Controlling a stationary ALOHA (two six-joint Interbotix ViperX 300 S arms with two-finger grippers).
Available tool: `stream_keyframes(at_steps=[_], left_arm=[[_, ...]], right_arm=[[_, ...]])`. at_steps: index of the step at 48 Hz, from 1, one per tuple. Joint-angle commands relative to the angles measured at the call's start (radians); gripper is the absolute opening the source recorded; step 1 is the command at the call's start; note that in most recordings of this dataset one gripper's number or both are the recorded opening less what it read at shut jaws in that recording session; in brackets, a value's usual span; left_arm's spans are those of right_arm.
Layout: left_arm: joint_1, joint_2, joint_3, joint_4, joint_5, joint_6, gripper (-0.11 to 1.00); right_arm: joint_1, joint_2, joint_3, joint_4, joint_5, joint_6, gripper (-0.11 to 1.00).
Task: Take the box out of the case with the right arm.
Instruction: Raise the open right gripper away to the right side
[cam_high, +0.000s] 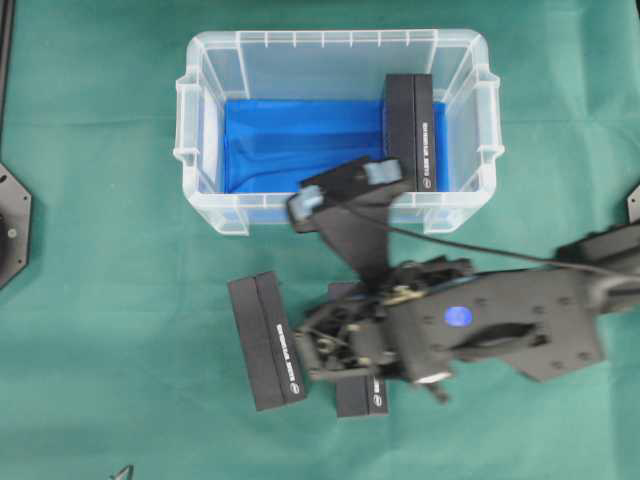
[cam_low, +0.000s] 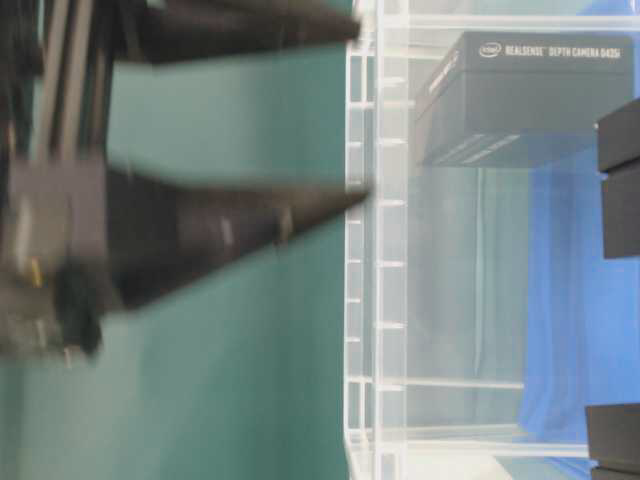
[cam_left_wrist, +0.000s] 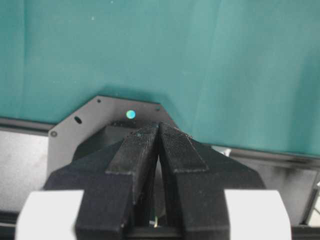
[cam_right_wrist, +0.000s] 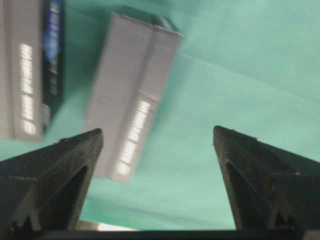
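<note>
Black right arm (cam_high: 500, 325) with a blue dot, cable, and pointed truss-like pincer (cam_right_wrist: 157, 137).

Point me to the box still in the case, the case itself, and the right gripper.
box in the case (cam_high: 410, 130), overhead view, on its black top face
case (cam_high: 330, 40), overhead view, on its far clear rim
right gripper (cam_right_wrist: 157, 137), right wrist view, midway between the open fingertips
</note>
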Motion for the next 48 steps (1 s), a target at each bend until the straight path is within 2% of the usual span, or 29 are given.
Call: stream_keyframes(at_steps=[1, 9, 16, 21, 26, 32, 48], left_arm=[[-0.002, 0.005, -0.009, 0.002, -0.005, -0.002, 0.0], [-0.002, 0.006, -0.009, 0.0, -0.005, -0.012, 0.0], [0.0, 0.005, -0.008, 0.002, -0.005, -0.049, 0.0], [-0.002, 0.005, -0.008, 0.002, -0.005, -0.055, 0.0], [-0.002, 0.005, -0.005, 0.002, -0.005, -0.054, 0.0], [-0.002, 0.005, -0.002, 0.002, -0.005, -0.052, 0.0], [-0.002, 0.005, -0.002, 0.002, -0.005, -0.051, 0.0]], right_arm=[[0.014, -0.109, 0.061, 0.002, -0.02, 0.028, 0.89], [0.051, -0.256, 0.242, -0.002, -0.048, 0.133, 0.89], [0.095, -0.379, 0.385, -0.002, -0.08, 0.236, 0.89], [0.132, -0.462, 0.474, -0.002, -0.095, 0.314, 0.89], [0.163, -0.517, 0.531, -0.003, -0.094, 0.362, 0.89], [0.181, -0.555, 0.565, -0.003, -0.092, 0.383, 0.87], [0.169, -0.569, 0.575, -0.034, -0.083, 0.364, 0.85]])
